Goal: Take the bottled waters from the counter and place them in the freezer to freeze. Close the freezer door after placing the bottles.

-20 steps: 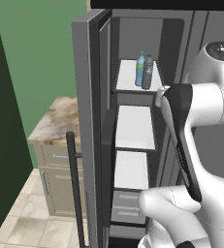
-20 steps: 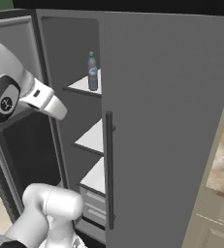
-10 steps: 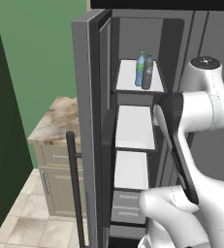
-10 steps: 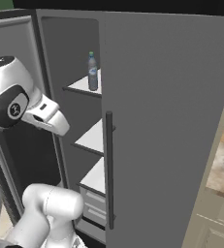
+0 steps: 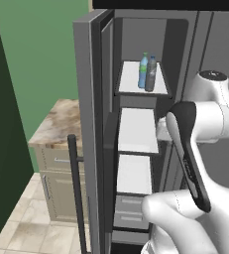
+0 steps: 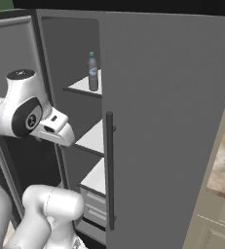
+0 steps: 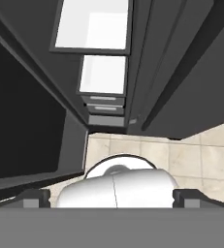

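Both bottled waters stand side by side on the freezer's top white shelf [image 5: 136,79]: the clear light blue one with a green cap [image 5: 143,70] and the dark grey-blue one [image 5: 151,73]. From the right, the dark grey-blue bottle hides most of the other. The freezer door [image 5: 88,124] stands wide open, its long dark handle [image 5: 76,188] on the outer side. My gripper [image 7: 111,197] is open and holds nothing; its fingertips [image 7: 33,197] sit far apart. The hand [image 6: 55,129] hangs in front of the middle shelf, below the bottles, pointing down. The counter [image 5: 56,124] lies left of the door.
The plain right fridge door [image 6: 172,121] is shut, its bar handle [image 6: 109,170] close to my arm. Lower shelves [image 7: 104,72] and drawers [image 7: 106,104] show below the hand, above beige floor tiles [image 7: 191,160]. A green wall [image 5: 41,49] rises behind the counter.
My hand has dropped from near the top shelf to middle-shelf height and drawn back a little. The bottles and the door have not moved.
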Controlling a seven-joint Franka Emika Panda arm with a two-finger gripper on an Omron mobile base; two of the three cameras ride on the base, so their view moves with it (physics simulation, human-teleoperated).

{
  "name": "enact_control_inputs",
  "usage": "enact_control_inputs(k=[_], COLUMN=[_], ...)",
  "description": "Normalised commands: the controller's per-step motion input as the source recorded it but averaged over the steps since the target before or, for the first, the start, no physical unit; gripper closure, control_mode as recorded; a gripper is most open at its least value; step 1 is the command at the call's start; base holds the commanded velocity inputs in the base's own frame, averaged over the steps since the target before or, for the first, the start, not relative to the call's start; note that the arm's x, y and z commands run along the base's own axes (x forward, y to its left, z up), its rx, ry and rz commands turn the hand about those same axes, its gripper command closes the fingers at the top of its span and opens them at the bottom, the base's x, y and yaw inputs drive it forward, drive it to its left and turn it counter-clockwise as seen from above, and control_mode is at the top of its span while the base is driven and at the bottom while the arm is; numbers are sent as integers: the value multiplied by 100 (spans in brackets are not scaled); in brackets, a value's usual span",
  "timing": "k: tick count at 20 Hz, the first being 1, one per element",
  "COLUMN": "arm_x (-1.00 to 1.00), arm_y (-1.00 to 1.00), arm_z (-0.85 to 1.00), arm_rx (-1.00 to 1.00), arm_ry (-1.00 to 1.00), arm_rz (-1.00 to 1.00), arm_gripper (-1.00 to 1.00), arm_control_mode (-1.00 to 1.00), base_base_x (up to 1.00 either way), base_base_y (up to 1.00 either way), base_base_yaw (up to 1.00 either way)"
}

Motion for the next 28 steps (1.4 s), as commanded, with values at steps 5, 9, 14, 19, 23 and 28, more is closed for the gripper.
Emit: enact_control_inputs(k=[5, 9, 14, 19, 23, 28], arm_x=[0, 0, 0, 0, 0, 0], arm_y=[0, 0, 0, 0, 0, 0], arm_z=[-35, -49, -55, -53, -43, -4], arm_rx=[3, 0, 0, 0, 0, 0], arm_ry=[0, 0, 1, 4, 3, 0], arm_rz=[23, 18, 6, 0, 0, 0], arm_gripper=[-100, -100, -100, -100, -100, -100], arm_control_mode=[-100, -100, -100, -100, -100, -100], base_base_x=[0, 0, 0, 0, 0, 0], base_base_y=[0, 0, 0, 0, 0, 0], base_base_yaw=[0, 0, 0, 0, 0, 0])
